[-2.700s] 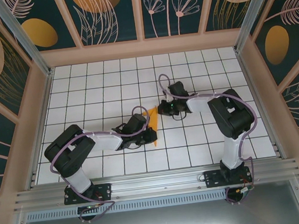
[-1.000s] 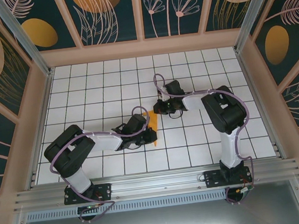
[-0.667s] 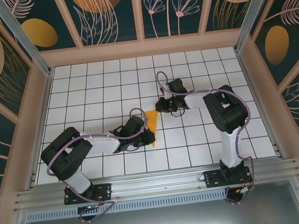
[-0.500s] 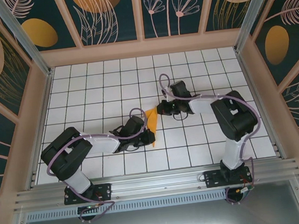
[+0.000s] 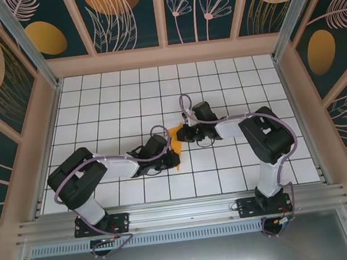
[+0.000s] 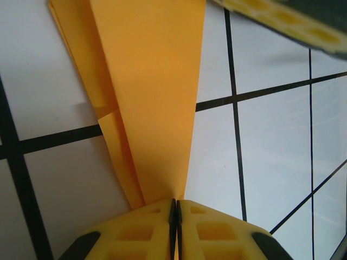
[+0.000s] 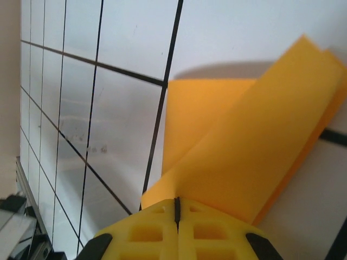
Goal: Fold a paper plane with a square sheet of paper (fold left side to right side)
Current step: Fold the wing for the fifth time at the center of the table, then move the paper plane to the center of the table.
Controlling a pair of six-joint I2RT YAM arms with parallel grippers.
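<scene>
The orange paper plane [image 5: 174,132], the square sheet folded into a slim wedge, lies on the tiled table between my two grippers. In the left wrist view the paper plane [image 6: 152,97] narrows toward my left gripper [image 6: 174,205], which is slightly open at its pointed end. My left gripper [image 5: 174,160] is at the near end of the paper. My right gripper [image 5: 183,135] is at the far end, shut, its tips against a raised flap of the paper plane [image 7: 255,146]. My right gripper [image 7: 176,201] shows no gap. I cannot tell whether paper is pinched there.
The white grid table [image 5: 115,105] stretches to the left and back, bounded by wooden walls [image 5: 165,55]. A yellow finger of the right gripper [image 6: 282,21] crosses the top right of the left wrist view. The aluminium rail [image 5: 182,213] runs along the near edge.
The right gripper has swung about above the paper's far end and has now come nearer and left, onto it. The left gripper has stayed slightly open at the near end.
</scene>
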